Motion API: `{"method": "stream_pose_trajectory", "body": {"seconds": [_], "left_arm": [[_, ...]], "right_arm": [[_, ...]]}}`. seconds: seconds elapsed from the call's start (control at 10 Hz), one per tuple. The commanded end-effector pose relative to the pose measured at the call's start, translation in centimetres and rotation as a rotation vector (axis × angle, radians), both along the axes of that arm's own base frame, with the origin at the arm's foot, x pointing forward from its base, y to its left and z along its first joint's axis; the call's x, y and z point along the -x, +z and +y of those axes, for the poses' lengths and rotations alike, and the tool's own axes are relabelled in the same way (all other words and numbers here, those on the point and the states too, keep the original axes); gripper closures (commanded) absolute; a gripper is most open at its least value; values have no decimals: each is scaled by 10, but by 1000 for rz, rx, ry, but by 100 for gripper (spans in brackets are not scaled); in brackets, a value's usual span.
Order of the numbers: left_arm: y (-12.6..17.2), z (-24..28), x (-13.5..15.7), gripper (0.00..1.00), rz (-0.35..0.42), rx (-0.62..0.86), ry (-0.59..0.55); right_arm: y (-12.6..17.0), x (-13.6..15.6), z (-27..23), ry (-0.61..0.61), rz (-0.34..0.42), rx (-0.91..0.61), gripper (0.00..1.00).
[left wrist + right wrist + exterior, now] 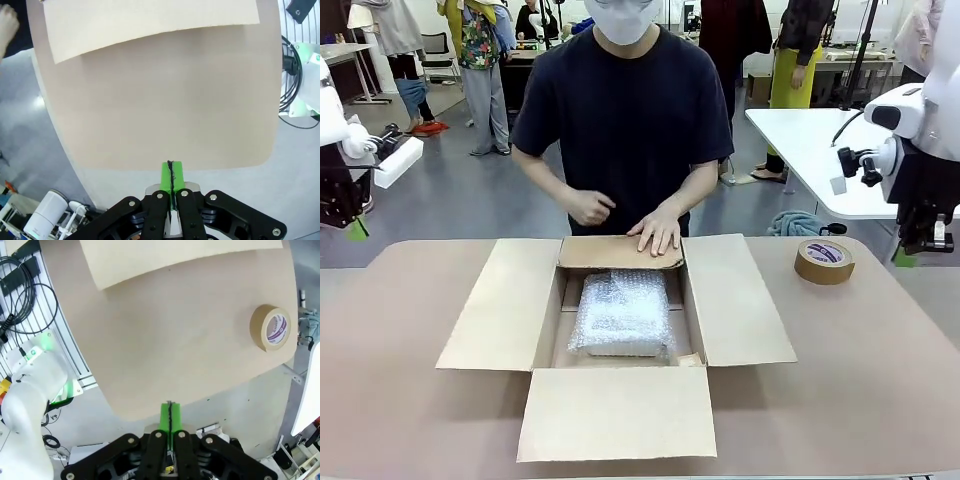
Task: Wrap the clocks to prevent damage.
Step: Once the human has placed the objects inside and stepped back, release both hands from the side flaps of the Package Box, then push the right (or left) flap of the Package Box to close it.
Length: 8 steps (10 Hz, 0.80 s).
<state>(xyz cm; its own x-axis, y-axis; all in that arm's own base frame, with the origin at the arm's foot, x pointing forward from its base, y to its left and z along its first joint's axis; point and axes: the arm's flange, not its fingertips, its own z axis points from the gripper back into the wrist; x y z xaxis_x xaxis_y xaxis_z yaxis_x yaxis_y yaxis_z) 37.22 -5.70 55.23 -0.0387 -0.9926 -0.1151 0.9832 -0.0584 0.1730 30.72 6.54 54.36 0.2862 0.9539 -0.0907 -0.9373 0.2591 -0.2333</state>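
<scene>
Bundle of clear bubble wrap (620, 315) is lying in the open brown cardboard box (740, 300), just nearside of the person's flat, open hand (658, 232) pressing the far flap (605, 250).

Left gripper (171, 172) jaws pressed together, left arm (332, 115) at 9 o'clock; right gripper (170, 412) same, right arm (920, 140) at 3 o'clock

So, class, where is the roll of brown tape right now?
In the front view the roll of brown tape lies on the table on the robot's right, just past the right flap of the cardboard box, not touching it.
</scene>
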Motion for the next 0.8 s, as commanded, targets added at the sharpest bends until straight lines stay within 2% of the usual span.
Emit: {"method": "stream_pose_trajectory", "body": {"seconds": [0.0, 0.7], "left_arm": [[-1, -3, 2, 100, 12, 7, 40], [-1, -3, 2, 100, 12, 7, 40]], "right_arm": [[-2, -1, 5, -36, 2, -2, 99], [-2, -1, 5, -36, 2, -2, 99]]}}
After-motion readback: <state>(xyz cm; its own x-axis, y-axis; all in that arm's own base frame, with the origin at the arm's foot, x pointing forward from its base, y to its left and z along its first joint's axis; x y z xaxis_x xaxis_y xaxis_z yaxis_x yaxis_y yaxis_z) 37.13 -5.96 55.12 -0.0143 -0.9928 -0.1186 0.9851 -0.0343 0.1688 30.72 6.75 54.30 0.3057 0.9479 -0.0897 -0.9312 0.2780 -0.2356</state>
